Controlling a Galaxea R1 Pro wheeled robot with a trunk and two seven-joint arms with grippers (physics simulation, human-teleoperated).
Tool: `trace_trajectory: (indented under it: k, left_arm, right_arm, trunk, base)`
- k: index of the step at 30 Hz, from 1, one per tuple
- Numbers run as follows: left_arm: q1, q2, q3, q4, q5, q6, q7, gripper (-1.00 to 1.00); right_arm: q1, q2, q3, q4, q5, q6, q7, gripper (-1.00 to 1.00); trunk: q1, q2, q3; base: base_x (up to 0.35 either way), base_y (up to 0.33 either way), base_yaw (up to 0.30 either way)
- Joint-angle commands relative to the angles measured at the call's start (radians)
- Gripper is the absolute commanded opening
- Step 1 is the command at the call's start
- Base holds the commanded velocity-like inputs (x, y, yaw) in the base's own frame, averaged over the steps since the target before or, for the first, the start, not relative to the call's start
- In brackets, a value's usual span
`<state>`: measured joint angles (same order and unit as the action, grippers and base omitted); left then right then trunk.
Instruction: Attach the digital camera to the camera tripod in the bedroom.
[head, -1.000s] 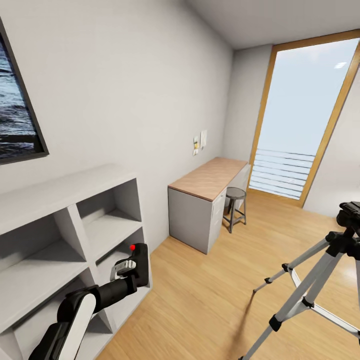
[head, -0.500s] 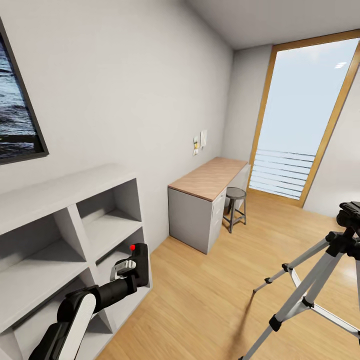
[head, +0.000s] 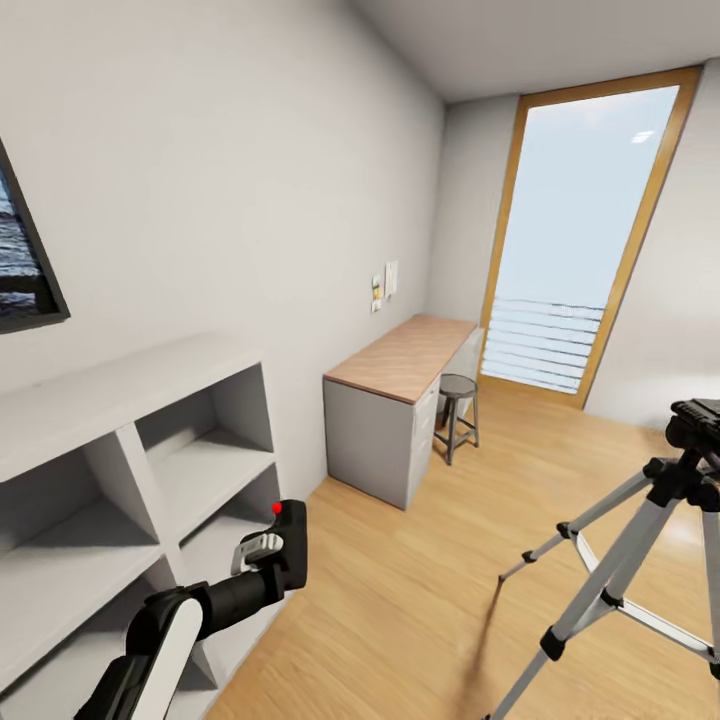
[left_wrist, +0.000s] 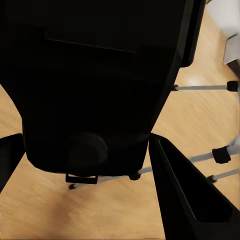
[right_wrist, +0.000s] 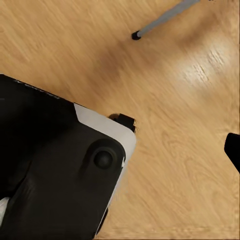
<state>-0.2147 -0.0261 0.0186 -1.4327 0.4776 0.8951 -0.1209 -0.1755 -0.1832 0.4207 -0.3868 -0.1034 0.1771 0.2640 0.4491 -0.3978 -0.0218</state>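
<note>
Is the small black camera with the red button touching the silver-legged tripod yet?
Apart. In the head view, the left claw holds the black camera beside the white shelves, with open wood floor between it and the tripod.

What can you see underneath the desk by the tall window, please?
A round stool stands on the wood floor, tucked partly under the desk at its window end. The desk's grey cabinet side hides whatever lies further beneath.
</note>
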Motion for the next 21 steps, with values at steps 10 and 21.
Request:
trace_trajectory:
  k: [10, 21]
  left_arm:
    - [0.000, 0.000, -0.027, 0.000, -0.007, 0.007, -0.006, -1.00]
    - [0.000, 0.001, -0.030, 0.000, -0.007, 0.007, -0.005, -1.00]
  right_arm:
    - [-0.001, -0.001, 0.009, -0.005, -0.008, 0.019, -0.011, 1.00]
    - [-0.002, -0.001, 0.007, -0.004, -0.013, 0.023, -0.011, 1.00]
  trunk:
    - [0.001, -0.002, 0.004]
    - [0.001, -0.002, 0.010]
  base:
    - [0.131, 0.262, -0.271]
    - [0.140, 0.263, -0.272]
